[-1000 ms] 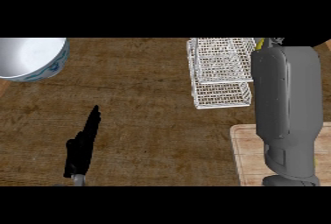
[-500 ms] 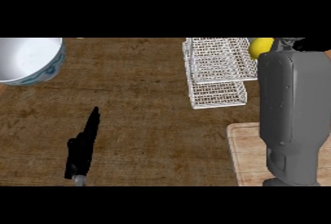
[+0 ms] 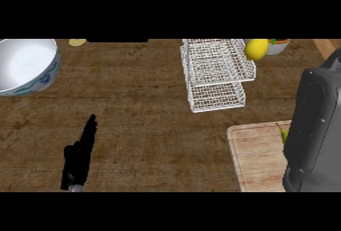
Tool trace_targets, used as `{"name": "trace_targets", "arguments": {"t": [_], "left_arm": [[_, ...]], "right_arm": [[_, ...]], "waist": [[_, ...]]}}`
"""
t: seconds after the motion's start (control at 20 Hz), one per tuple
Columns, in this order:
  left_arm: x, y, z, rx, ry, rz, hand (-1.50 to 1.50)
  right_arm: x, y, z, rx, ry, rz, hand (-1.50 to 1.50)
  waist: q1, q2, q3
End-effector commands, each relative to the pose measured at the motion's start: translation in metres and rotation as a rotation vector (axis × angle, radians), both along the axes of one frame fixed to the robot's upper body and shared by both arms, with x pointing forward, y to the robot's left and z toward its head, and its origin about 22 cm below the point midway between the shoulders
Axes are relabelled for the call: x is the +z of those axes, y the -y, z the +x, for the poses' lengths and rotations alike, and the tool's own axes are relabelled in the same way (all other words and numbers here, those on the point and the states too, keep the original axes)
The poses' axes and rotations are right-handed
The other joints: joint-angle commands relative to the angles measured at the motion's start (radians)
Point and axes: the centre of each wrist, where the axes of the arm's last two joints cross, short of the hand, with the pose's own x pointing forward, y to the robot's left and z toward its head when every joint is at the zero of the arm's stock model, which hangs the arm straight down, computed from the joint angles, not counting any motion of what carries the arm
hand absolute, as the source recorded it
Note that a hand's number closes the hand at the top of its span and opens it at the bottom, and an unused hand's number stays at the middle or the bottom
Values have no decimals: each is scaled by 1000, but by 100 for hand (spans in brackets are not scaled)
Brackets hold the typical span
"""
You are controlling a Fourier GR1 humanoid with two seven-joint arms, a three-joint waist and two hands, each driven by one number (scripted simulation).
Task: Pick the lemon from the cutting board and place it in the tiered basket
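Note:
The white wire tiered basket (image 3: pixel 216 72) stands at the back, right of centre. A yellow, lemon-like fruit (image 3: pixel 256 48) sits just off its upper right corner. The wooden cutting board (image 3: pixel 256 158) lies at the lower right. On it a small yellow-green tip (image 3: pixel 283 134) shows at the edge of my right forearm (image 3: pixel 314 131), the rest hidden behind the arm. That grey forearm rises along the right edge, and its hand is out of sight. My left hand (image 3: pixel 78 155) rests at the lower left, fingers straight, holding nothing.
A white bowl with blue pattern (image 3: pixel 23 65) sits at the back left. A small white pot (image 3: pixel 278 46) stands behind the yellow fruit. A pale yellow bit (image 3: pixel 78 42) lies at the back edge. Brown wooden counter (image 3: pixel 146 113) spreads between the left hand and the basket.
My right forearm has moved to the right and toward the view's edge, uncovering more of the cutting board. The black hand seen earlier near the yellow fruit no longer shows. The left hand stays put.

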Motion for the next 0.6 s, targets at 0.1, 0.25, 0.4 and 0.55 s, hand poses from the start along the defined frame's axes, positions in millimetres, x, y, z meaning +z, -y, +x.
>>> {"name": "trace_targets", "arguments": {"t": [0.1, 0.25, 0.4, 0.55], "left_arm": [[-8, -7, -7, 24, -64, 0, 0], [-8, -9, -7, 38, -55, 1, 0], [-10, -11, -13, 34, -71, -13, 0], [-14, -11, -12, 53, -88, -8, 0]], "right_arm": [[16, -5, -56, -77, 139, 184, -150], [15, -4, -81, -76, 119, 172, -150], [12, -6, -105, -55, 124, 164, -150], [10, -10, -131, -13, 139, 145, -150]], "waist": [[-17, -12, -4], [-34, -21, -4], [-32, -24, -4], [-44, -21, -6]]}}
